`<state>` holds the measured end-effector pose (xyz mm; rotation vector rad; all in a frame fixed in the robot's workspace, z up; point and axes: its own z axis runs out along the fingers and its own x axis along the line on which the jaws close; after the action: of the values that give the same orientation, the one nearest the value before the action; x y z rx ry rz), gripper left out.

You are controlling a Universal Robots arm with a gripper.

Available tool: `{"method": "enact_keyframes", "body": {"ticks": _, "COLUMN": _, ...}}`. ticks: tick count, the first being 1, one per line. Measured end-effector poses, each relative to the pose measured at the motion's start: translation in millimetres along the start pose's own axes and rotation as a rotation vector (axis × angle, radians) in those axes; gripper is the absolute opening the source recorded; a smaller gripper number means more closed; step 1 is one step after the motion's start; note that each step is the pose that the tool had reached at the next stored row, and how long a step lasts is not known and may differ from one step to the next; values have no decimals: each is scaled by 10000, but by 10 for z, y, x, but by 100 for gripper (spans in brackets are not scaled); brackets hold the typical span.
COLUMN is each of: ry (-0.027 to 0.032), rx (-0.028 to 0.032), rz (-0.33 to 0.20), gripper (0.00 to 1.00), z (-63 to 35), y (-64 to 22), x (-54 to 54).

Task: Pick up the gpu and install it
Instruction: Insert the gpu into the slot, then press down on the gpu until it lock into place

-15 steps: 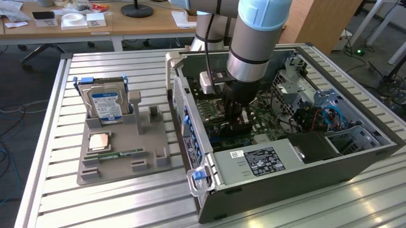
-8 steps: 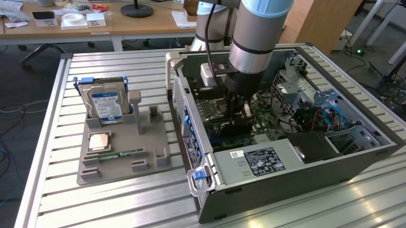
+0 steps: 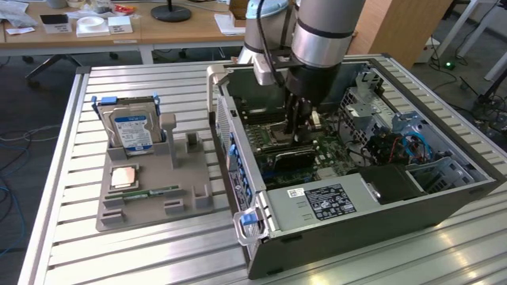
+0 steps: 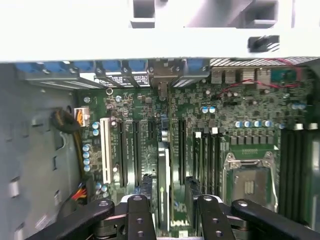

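The gpu [image 3: 295, 156] stands on edge on the motherboard inside the open computer case [image 3: 452, 199], its dark face towards the exterior view's front. In the wrist view the gpu [image 4: 164, 175] shows edge-on, upright in an expansion slot among the black slots. My gripper [image 3: 301, 132] reaches down into the case right above the card. Its two black fingers [image 4: 138, 215] straddle the card's top edge with a gap showing on each side, so the gripper [image 4: 173, 201] is open and holds nothing.
On the grey fixture tray [image 3: 170, 217] at the exterior view's left stand a silver hard drive [image 3: 130, 127], a CPU [image 3: 123, 177] and a RAM stick [image 3: 144, 193]. The power supply [image 3: 333, 199], the drive cage [image 3: 404, 127] and the bare CPU socket [image 4: 248, 172] crowd the case.
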<state>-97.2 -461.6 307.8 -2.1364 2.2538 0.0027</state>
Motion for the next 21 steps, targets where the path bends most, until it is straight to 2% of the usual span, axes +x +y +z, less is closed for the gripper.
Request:
{"method": "enact_keyframes", "body": {"ticks": 8, "ry": 0, "rx": 0, "rz": 0, "gripper": 40, "z": -337, "y": -8, "x": -9}}
{"method": "enact_keyframes", "body": {"ticks": 21, "ry": 0, "rx": 0, "rz": 0, "gripper": 40, "z": -346, "y": -8, "x": -9}}
